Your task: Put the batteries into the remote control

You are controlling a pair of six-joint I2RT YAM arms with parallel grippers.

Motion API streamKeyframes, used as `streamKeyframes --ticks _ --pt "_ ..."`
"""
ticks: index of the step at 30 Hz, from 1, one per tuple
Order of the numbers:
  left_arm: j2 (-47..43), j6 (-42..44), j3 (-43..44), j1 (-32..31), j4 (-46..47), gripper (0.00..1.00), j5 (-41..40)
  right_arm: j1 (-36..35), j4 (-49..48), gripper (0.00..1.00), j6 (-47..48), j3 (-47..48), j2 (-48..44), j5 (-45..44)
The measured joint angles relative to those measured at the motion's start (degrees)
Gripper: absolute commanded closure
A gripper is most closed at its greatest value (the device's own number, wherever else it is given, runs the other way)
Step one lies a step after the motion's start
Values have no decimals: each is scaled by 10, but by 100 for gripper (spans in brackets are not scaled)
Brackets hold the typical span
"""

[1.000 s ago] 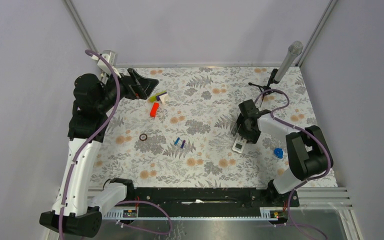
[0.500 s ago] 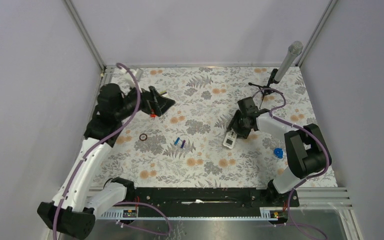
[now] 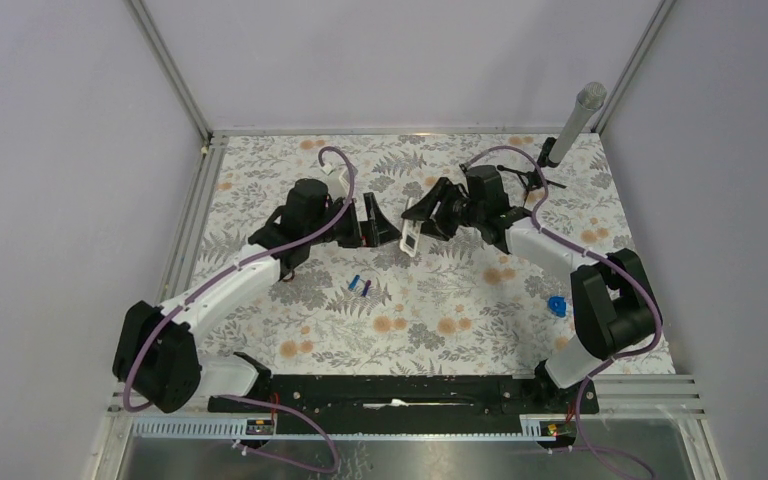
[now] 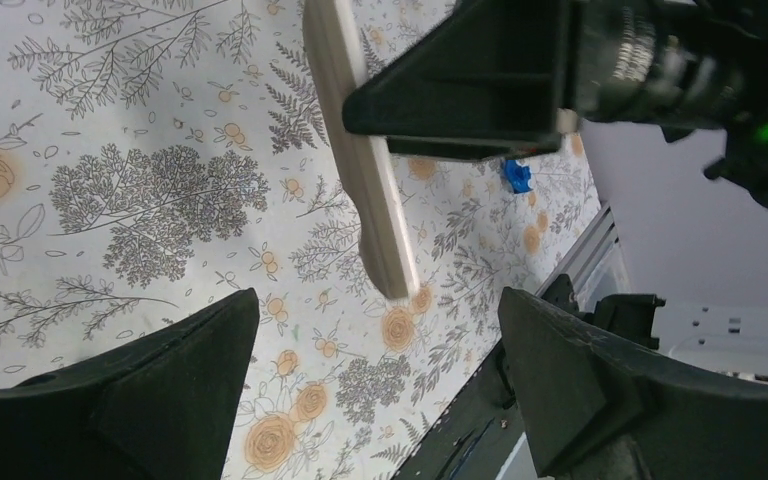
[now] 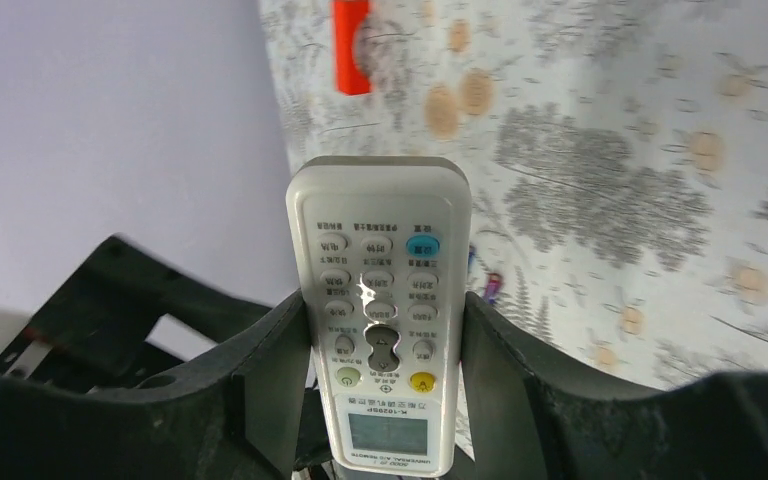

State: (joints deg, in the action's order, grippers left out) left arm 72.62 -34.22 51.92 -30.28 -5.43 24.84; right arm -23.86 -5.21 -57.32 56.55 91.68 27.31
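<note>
Floral cloth is seen spread over the desk [image 3: 260,200], which is enclosed by plain grey-lilac walls. One remote [image 3: 411,240] is pinched by its long edges in the right end effector [image 5: 385,335] and is held off the desk, above the middle of the far half. In the right wrist view its white buttoned face is turned to the camera, with the small screen nearest the wrist and the far end standing clear of the fingers [image 5: 260,370].

The left end effector [image 3: 378,222] is spread wide and nothing is gripped in it. It is pointed at the remote from the left and is placed just beside it. In the left wrist view the remote is seen edge-on, as a tan strip ahead of the two spread fingers [image 4: 160,390] and untouched by them.

Two batteries [image 3: 360,286] are counted, laid side by side on the cloth. They are on the near side of both end effectors and apart from the remote.

One blue lump [image 3: 557,306] is seen near the right arm's base, and one orange block [image 5: 352,45] is seen on the cloth beyond the remote. One microphone [image 3: 575,120] is stood at the far right corner.
</note>
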Motion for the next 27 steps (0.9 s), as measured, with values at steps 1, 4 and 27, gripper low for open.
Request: streamKeyframes --ticks 1,4,27 --pt "11 -9 4 -1 1 9 -1 -6 -7 59 -4 5 0 0" --pt "40 -35 14 -3 7 17 -6 -25 -32 60 -22 10 0 -4" --pt "111 -68 62 -6 -29 94 -21 -50 -28 39 -62 55 39 -29"
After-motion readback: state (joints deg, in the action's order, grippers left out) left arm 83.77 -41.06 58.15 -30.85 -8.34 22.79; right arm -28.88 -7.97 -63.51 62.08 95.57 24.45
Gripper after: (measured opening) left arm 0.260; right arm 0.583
